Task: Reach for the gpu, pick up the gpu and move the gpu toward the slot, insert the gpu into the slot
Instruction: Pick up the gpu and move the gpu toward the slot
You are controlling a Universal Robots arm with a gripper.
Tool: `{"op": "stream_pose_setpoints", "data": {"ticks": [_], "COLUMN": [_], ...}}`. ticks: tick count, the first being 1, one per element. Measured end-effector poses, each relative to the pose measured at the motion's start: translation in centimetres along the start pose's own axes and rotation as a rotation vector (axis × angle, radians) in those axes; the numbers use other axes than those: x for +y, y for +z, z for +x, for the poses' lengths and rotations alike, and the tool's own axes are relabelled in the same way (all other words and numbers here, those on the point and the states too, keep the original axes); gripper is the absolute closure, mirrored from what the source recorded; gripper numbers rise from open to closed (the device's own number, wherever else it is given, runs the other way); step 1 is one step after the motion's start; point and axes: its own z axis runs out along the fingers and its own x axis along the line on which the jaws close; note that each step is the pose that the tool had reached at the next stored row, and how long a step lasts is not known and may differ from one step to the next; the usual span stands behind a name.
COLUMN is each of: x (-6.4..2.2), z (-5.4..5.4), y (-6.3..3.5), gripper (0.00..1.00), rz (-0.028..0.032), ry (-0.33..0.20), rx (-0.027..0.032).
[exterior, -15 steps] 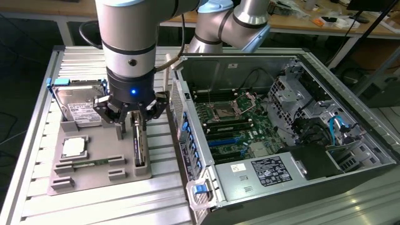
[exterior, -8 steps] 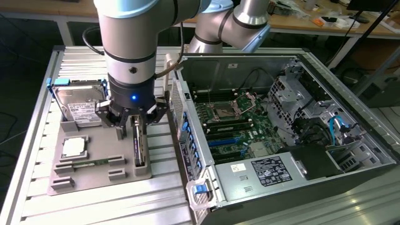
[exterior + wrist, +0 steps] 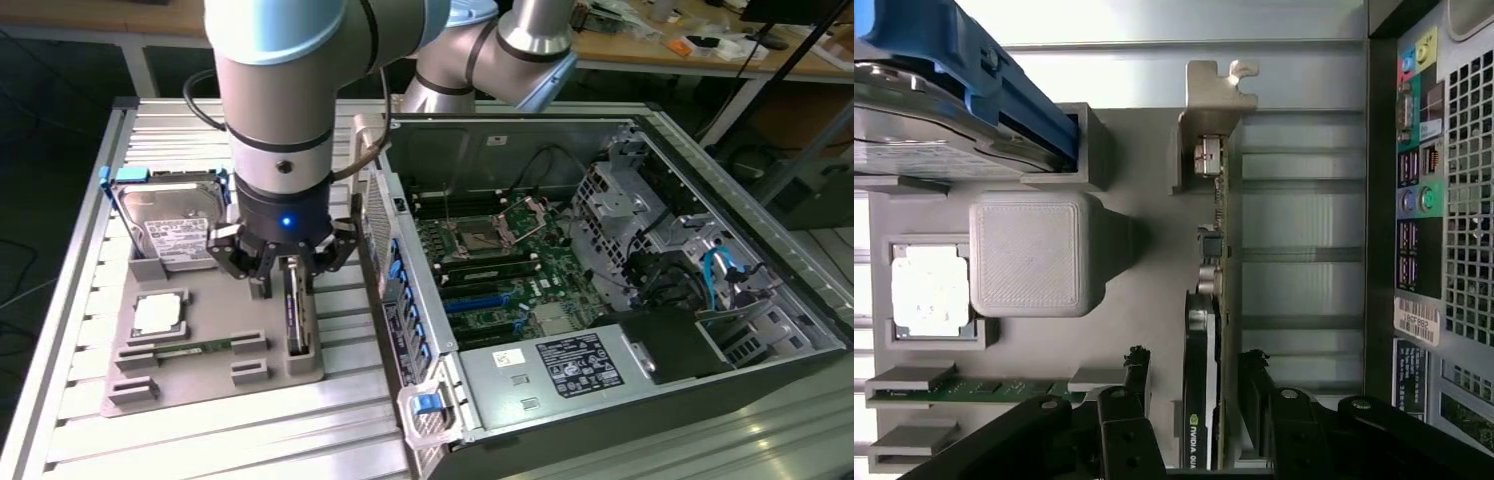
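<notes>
Gpu (image 3: 296,325) on edge, arm (image 3: 280,100) vertical, pincer (image 3: 294,280) astride

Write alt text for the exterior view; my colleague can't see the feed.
The arm's gripper hangs open directly over the gpu, which stands on edge in a grey parts tray on the exterior view's left. On that view's right lies an open computer case with its green motherboard exposed; a hard drive stands at the tray's far end.
</notes>
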Motion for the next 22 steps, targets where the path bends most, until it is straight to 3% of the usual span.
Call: {"op": "stream_pose_setpoints", "data": {"ticks": [4, 22], "x": [-0.02, -0.02], "z": [-0.03, -0.04], "y": [0.53, 0.75], "gripper": [0.52, 0.52], "rz": [-0.0002, -0.0002], "ry": [0.009, 0.009], "rx": [-0.0002, -0.0002]}}
